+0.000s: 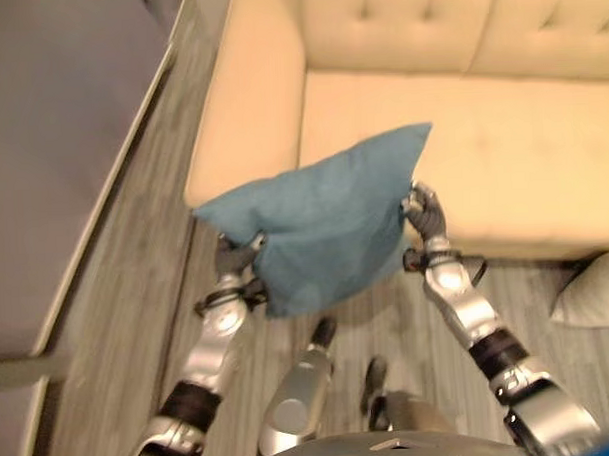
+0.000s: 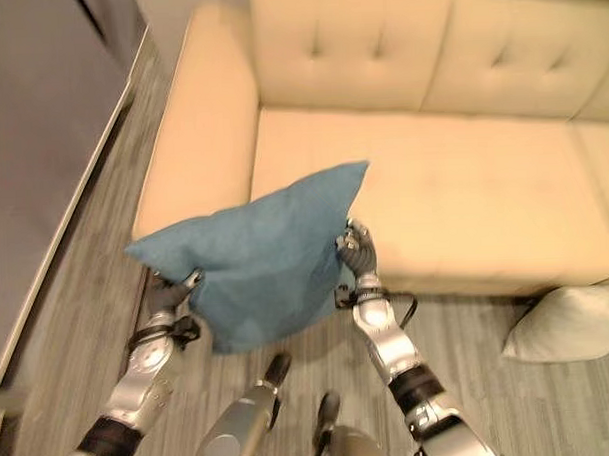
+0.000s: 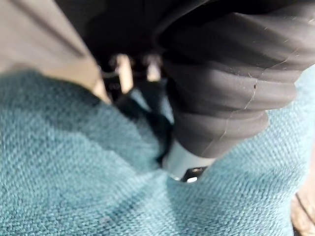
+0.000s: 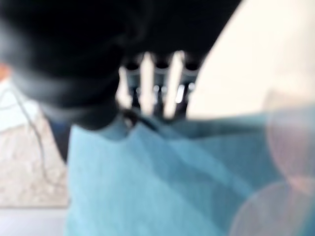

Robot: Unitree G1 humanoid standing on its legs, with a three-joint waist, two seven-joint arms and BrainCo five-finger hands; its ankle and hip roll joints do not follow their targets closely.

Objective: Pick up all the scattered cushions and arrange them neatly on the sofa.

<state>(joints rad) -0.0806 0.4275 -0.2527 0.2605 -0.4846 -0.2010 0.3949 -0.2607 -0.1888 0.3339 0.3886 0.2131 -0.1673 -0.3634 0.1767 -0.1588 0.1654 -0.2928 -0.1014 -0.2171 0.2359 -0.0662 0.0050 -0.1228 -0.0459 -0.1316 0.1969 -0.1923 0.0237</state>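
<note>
Teal fabric of a blue cushion (image 3: 74,172) is seen right against the left hand (image 3: 231,93) in the left wrist view, bunched where the hand's fingers (image 3: 122,73) are curled into it. From the head views the cushion is held up in the air between both hands, above the wood-look floor (image 2: 97,295) and just before the front edge of the cream sofa (image 2: 463,192). Its long axis runs on a slant: one corner is pointed up and toward the sofa seat, the opposite corner out toward the robot's left. The left hand (image 1: 236,258) is clamped on the lower left edge, and the right hand (image 1: 424,216) is closed on the right edge, its silver fingers (image 4: 147,83) shown gripping the fabric in the right wrist view. The seat behind the cushion is left bare and open. A pale cushion (image 2: 568,324) is seen on the floor at the robot's right, against the sofa's front, well apart from the held one.
</note>
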